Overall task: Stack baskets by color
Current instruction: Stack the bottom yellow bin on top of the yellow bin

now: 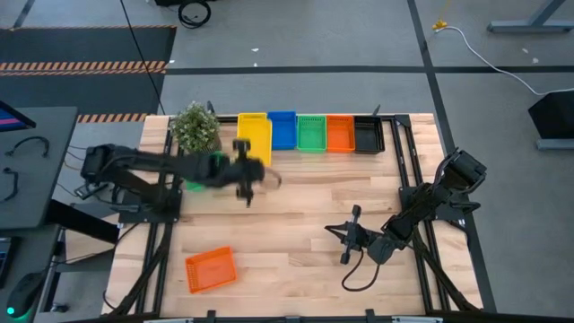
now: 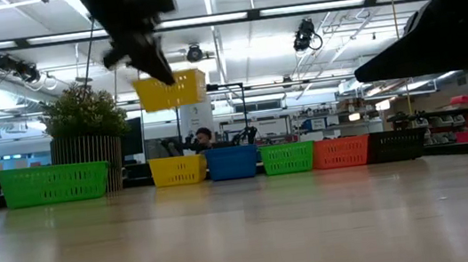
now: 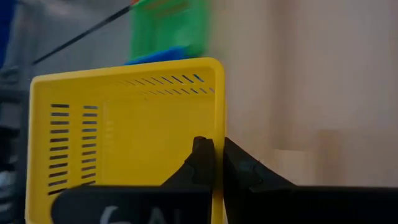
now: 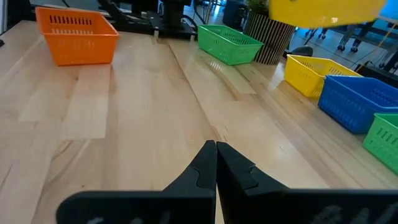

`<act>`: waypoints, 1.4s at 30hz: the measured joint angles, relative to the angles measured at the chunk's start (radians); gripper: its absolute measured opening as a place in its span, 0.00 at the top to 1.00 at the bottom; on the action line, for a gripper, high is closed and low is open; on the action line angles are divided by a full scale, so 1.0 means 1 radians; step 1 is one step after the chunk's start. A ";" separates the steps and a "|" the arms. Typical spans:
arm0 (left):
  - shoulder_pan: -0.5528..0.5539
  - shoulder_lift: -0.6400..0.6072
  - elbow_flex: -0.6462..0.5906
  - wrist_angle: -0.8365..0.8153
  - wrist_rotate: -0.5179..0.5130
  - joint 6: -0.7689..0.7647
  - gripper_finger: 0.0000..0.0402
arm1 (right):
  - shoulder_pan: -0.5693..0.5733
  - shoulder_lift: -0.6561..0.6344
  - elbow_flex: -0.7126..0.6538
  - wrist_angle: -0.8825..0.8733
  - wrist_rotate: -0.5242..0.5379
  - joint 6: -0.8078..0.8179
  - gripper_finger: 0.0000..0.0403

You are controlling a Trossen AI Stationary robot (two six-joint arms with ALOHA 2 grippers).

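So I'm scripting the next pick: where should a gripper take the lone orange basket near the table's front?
Probably by one thin wall of the orange basket: it sits upright, open side up, nothing beside it. Come from above, one finger inside the rim, one outside.

High view straight down; low view table-level; both share basket row.

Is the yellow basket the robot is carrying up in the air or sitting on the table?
Up in the air. The left hand pinches the carried yellow basket high above the row of baskets.
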 joint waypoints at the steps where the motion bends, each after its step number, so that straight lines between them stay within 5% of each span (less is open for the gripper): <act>1: 0.054 0.000 -0.024 0.049 0.008 0.055 0.97 | 0.000 0.000 0.000 0.000 0.000 0.004 0.99; 8: 0.346 0.014 -0.166 0.351 0.200 0.264 0.96 | 0.000 0.000 0.000 0.000 -0.020 0.023 0.99; 18: 0.473 0.014 -0.288 0.512 0.375 0.364 0.95 | 0.000 0.000 0.000 0.000 -0.023 0.031 0.99; 37: 0.504 0.107 -0.342 0.632 0.373 0.387 0.94 | 0.000 0.000 0.000 0.000 -0.023 0.031 0.99; 42: 0.502 0.116 -0.342 0.651 0.300 0.371 0.89 | 0.000 0.000 0.000 0.000 -0.026 0.031 0.99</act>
